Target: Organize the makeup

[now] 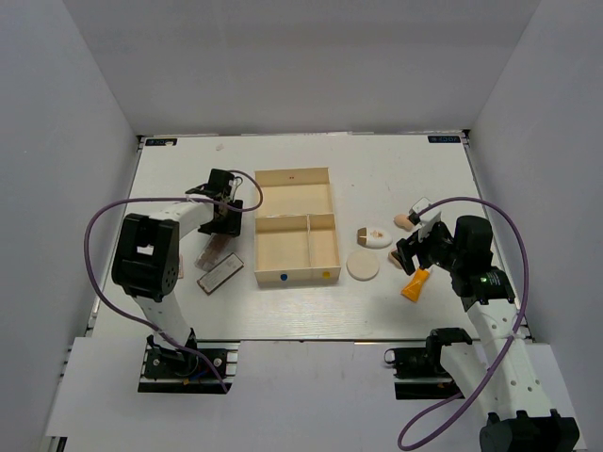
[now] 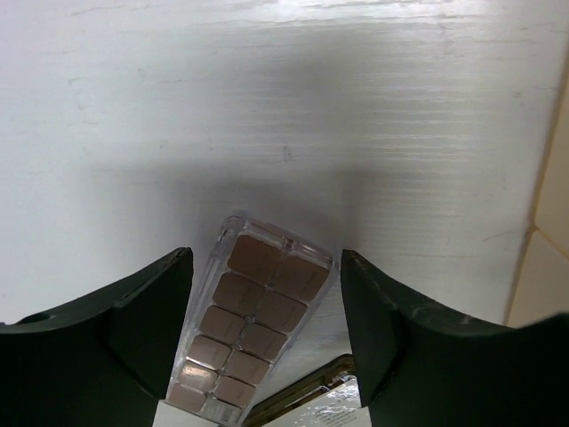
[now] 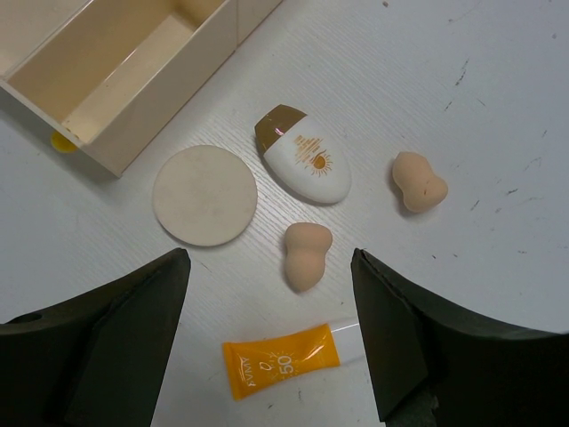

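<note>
Makeup lies on the worktop (image 1: 396,160) to either side of the cream tray (image 1: 294,173): the brownish palette (image 2: 253,329) sits beneath the left end effector (image 2: 267,267), whose jaws stand open and empty, with the white-labelled palette (image 1: 220,274) just beside it; the round puff (image 3: 204,196), white oval bottle (image 3: 307,165), two peach sponges (image 3: 307,255) and orange tube (image 3: 280,366) lie below the right end effector (image 3: 269,262), likewise open and empty. I judge the brownish palette light, stiff and slick-lidded, best pinched across its long edges; the sponges look soft and springy, the tube pliable, best taken mid-body.
</note>
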